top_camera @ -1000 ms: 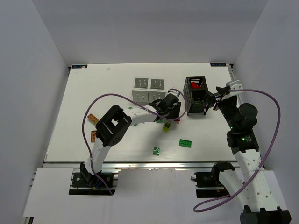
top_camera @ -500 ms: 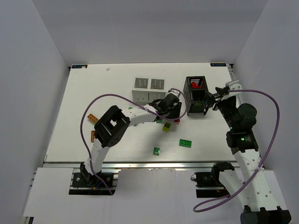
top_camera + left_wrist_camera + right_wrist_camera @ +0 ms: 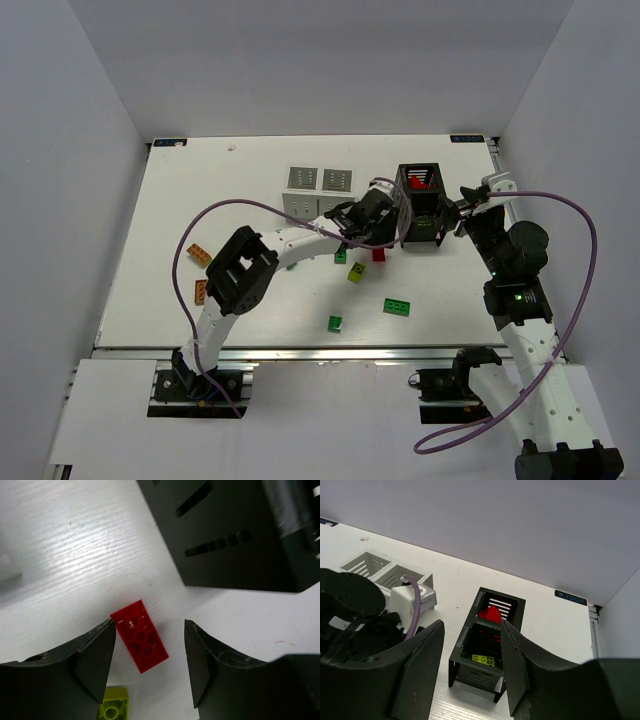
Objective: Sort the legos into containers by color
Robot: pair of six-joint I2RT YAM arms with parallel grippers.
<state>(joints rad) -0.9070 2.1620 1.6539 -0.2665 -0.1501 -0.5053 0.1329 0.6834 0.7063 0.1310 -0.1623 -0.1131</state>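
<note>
Red plastic, small and oblong, a Lego brick (image 3: pixel 139 635) lies flat on the white table (image 3: pixel 200 180), its upper face showing three round rings in a row. It sits just in front of the black container (image 3: pixel 420 205). The left gripper (image 3: pixel 150 630) hangs over it with its jaws apart, one on each side, and the brick is not clamped.

From above, eight loose bricks can be counted. One is the red brick, beside it is a dark green brick (image 3: pixel 340 255), and nearby is a yellow-green brick (image 3: pixel 357 272). Two green bricks (image 3: pixel 398 306) lie nearer the arm bases, a small green one is partly hidden by the left arm, and two orange bricks (image 3: pixel 198 253) lie well apart at the left.

There are two containers, each with two slotted compartments. The low white container (image 3: pixel 320 190) stands left of the taller black one. Inside the black one, red pieces (image 3: pixel 492 614) fill the far compartment, and one yellow-green piece (image 3: pixel 484 658) lies in the near one.

The right gripper (image 3: pixel 470 630) hovers at the black container's right side, jaws apart and holding nothing.
</note>
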